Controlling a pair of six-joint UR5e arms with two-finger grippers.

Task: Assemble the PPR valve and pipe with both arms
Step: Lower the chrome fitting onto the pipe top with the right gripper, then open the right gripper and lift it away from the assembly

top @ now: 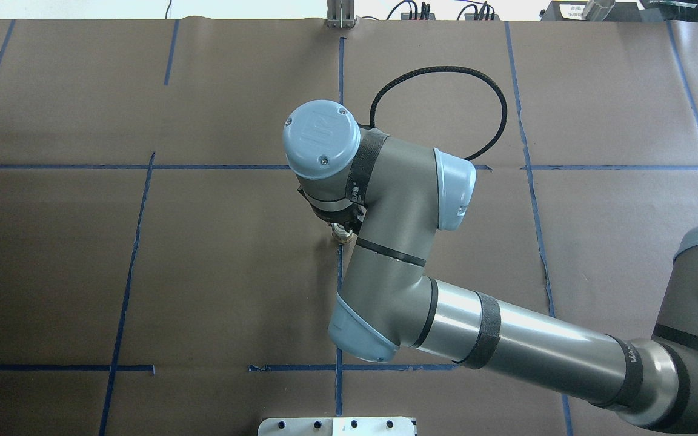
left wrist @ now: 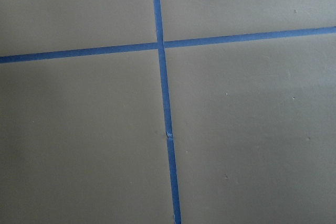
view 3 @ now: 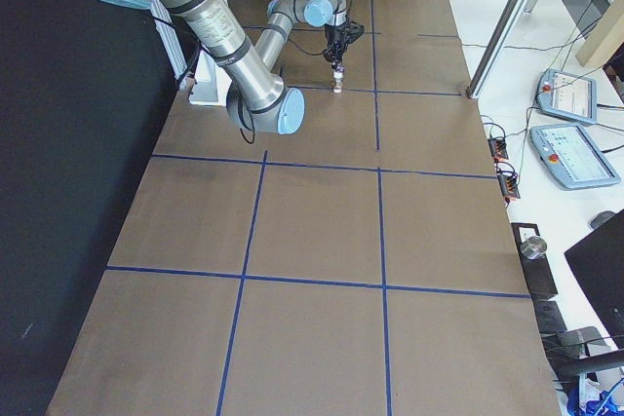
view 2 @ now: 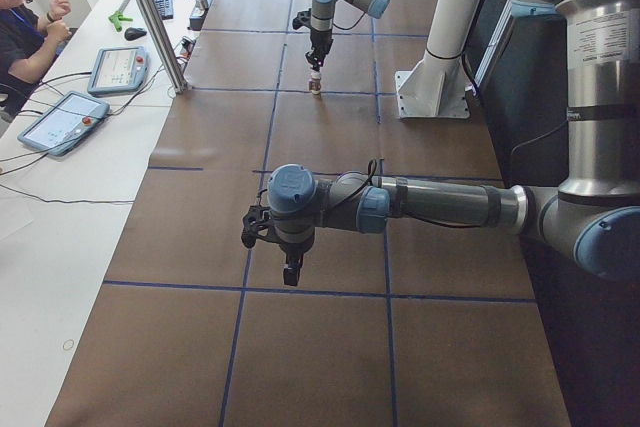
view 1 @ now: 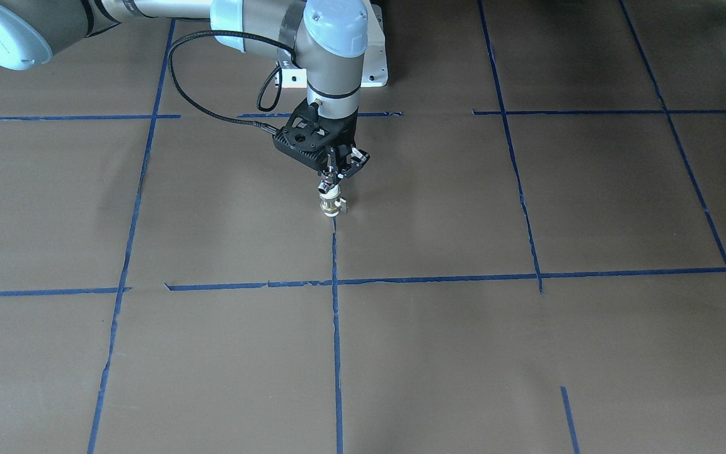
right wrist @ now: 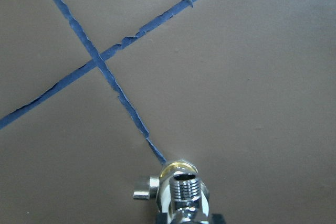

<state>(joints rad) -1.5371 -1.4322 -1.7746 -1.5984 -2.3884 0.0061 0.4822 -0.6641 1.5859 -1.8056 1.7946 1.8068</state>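
My right gripper (view 1: 336, 173) points straight down near the table's middle and is shut on the chrome pipe (view 1: 327, 186). The pipe sits on top of the PPR valve (view 1: 331, 205), which stands upright on the brown table on a blue tape line. In the right wrist view the pipe's threaded stub (right wrist: 185, 186) is at the bottom edge, with the valve's brass ring (right wrist: 177, 168) and small metal handle (right wrist: 144, 190) behind it. My left gripper (view 2: 291, 272) hangs empty over the table far from the parts, seen only in the exterior left view; I cannot tell if it is open.
Blue tape lines (view 1: 336, 328) grid the brown paper. The white base plate (view 1: 375, 63) is just behind my right arm. A metal post (view 2: 150, 17), teach pendants (view 2: 60, 122) and a seated person (view 2: 25, 17) are at the operators' side.
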